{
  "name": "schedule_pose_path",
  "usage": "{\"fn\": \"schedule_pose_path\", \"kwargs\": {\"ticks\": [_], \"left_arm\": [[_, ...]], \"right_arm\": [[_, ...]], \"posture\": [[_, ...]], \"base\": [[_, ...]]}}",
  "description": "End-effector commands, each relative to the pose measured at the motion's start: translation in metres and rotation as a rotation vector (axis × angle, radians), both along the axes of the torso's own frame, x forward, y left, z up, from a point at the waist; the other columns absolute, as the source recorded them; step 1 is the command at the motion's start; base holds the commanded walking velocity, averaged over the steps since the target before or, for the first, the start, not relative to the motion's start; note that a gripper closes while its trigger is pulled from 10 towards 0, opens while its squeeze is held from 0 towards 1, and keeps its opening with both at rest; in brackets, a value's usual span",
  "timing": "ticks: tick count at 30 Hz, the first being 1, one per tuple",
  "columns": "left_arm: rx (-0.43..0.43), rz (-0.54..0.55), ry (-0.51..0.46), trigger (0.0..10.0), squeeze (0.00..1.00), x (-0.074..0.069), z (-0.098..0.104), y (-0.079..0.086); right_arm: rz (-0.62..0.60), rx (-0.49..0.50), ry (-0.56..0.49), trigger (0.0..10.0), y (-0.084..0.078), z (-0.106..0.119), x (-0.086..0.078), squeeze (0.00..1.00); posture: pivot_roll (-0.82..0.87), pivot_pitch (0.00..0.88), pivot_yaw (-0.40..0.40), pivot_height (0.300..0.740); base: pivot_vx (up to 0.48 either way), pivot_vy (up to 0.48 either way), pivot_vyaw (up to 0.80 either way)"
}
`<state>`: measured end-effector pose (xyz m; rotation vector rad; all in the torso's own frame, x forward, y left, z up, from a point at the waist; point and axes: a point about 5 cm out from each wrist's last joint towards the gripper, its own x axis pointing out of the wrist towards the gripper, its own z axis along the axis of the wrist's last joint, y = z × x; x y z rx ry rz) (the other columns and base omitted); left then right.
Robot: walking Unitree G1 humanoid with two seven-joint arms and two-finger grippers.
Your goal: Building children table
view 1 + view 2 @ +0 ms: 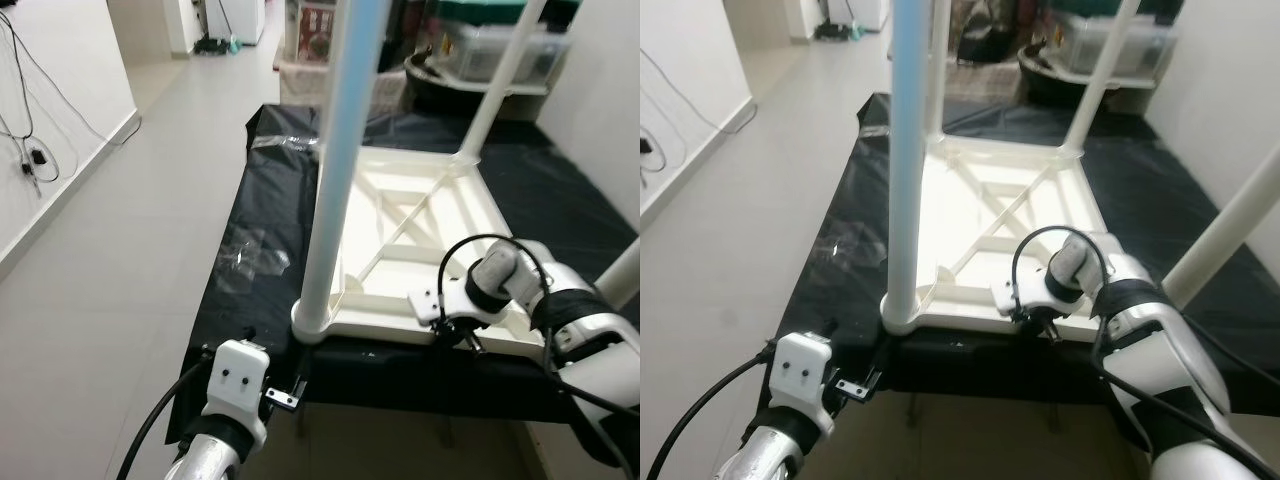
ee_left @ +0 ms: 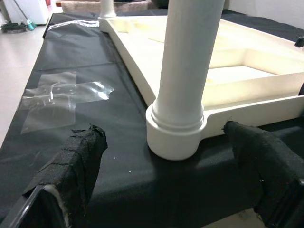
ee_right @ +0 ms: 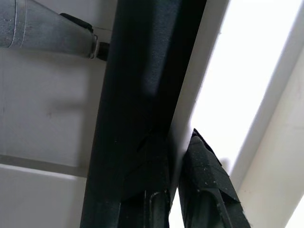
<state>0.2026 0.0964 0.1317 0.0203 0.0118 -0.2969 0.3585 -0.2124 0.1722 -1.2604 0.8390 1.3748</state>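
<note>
Pinching white tabletop [image 1: 420, 215] near rim: right pincer [image 3: 179, 164]; left pincer [image 2: 166, 156] spread before leg [image 2: 187, 71].

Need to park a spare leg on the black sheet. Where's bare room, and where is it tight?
Free: the black sheet strip left of the upturned tabletop, apart from clear tape; also the far band beyond it. Tight: near edge, where the left gripper flanks the corner leg and the right gripper clamps the rim.

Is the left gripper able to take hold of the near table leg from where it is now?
Probably yes: the left gripper is open, its fingers apart on both sides of the table leg, with nothing between.
</note>
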Motion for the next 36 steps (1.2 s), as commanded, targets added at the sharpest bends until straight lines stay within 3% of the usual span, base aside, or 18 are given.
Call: {"fn": "schedule_pose_path", "kwargs": {"ticks": [1, 4, 5, 8, 9, 15, 16, 21, 22, 26, 28, 36], "left_arm": [[0.003, -0.007, 0.008, 10.0, 0.0, 0.001, -0.005, 0.0], [0.004, -0.007, 0.007, 10.0, 0.0, 0.001, -0.005, 0.0], [0.004, -0.007, 0.005, 10.0, 0.0, 0.002, -0.005, 0.0], [0.004, -0.007, 0.005, 10.0, 0.0, 0.002, -0.006, 0.0], [0.004, -0.007, 0.004, 10.0, 0.0, 0.003, -0.006, 0.0], [0.003, -0.008, 0.004, 10.0, 0.0, 0.004, -0.006, 0.0], [0.002, -0.009, 0.003, 10.0, 0.0, 0.004, -0.007, 0.0], [0.002, -0.009, 0.002, 10.0, 0.0, 0.005, -0.007, 0.0], [0.003, -0.008, 0.002, 10.0, 0.0, 0.006, -0.008, 0.0], [0.004, -0.008, 0.002, 10.0, 0.0, 0.008, -0.009, 0.001], [0.007, -0.008, 0.001, 10.0, 0.0, 0.01, -0.011, 0.001], [0.012, -0.01, 0.001, 10.0, 0.0, 0.015, -0.014, 0.002]], "right_arm": [[0.121, -0.009, 0.026, 0.0, 0.017, -0.005, -0.002, 0.0], [0.117, 0.027, 0.011, 0.0, 0.023, -0.003, 0.0, 0.0], [0.109, 0.079, -0.019, 5.0, 0.031, -0.001, 0.003, 0.0], [0.101, 0.092, -0.022, 5.0, 0.033, -0.001, 0.004, 0.0], [0.098, 0.097, -0.038, 10.0, 0.035, 0.0, 0.005, 0.0], [0.098, 0.158, -0.079, 10.0, 0.042, 0.005, 0.008, 0.0], [0.088, 0.176, -0.096, 10.0, 0.044, 0.007, 0.01, 1.0], [0.074, 0.179, -0.091, 10.0, 0.041, 0.011, 0.011, 1.0], [0.072, 0.17, -0.08, 10.0, 0.037, 0.015, 0.011, 0.0], [0.057, 0.168, -0.072, 10.0, 0.031, 0.024, 0.011, 0.0], [0.026, 0.206, -0.103, 10.0, 0.02, 0.052, 0.014, 0.0], [-0.004, 0.343, -0.14, 10.0, 0.003, 0.088, 0.011, 0.0]], "posture": [[0.06, 0.057, -0.076, 0.74], [0.06, 0.057, -0.075, 0.74], [0.06, 0.058, -0.074, 0.74], [0.06, 0.057, -0.075, 0.74], [0.06, 0.058, -0.073, 0.74], [0.06, 0.056, -0.069, 0.74], [0.06, 0.055, -0.07, 0.74], [0.06, 0.053, -0.07, 0.74], [0.06, 0.05, -0.07, 0.74], [0.05, 0.04, -0.068, 0.74], [0.05, 0.028, -0.065, 0.74], [0.04, 0.0, -0.056, 0.74]], "base": [[0.0, 0.0, 0.0], [0.0, 0.0, 0.0], [0.0, 0.0, 0.0], [0.0, 0.0, 0.0], [0.0, 0.0, 0.0], [0.0, 0.0, 0.0], [0.0, 0.0, 0.0], [0.0, 0.0, 0.0], [0.0, 0.0, 0.0], [0.0, 0.0, 0.0], [0.0, 0.0, 0.0], [0.0, 0.0, 0.0]]}}
